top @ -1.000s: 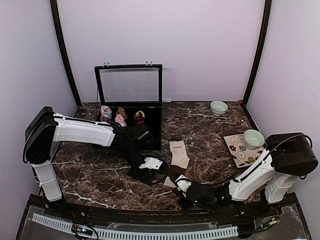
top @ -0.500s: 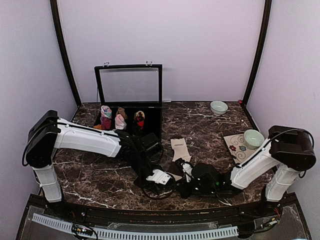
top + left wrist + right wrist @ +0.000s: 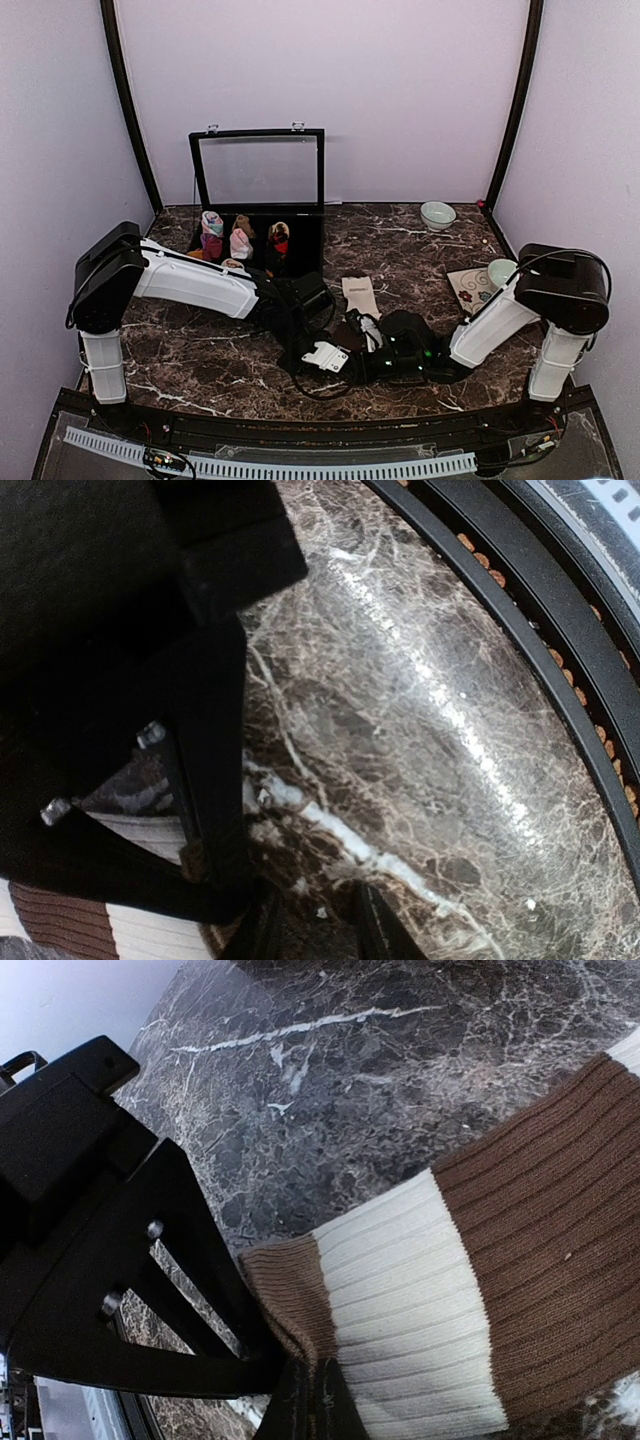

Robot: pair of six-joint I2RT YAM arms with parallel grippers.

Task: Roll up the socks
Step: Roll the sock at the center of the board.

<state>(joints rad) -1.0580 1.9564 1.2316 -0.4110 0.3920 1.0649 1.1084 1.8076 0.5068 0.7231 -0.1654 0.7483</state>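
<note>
Top view: near end of the cream sock [image 3: 359, 296] is lying hidden beneath the right hand [image 3: 364, 340]. Right wrist: the sock is running off right and bottom edges. Left wrist: the black mass [image 3: 80, 570] is blurring, unidentifiable.

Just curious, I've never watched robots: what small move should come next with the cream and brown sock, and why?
Likely the right tool, shut on the cream sock at its folded end, should fold that end further over, starting the roll; the rest lies unrolled on the table.
</note>
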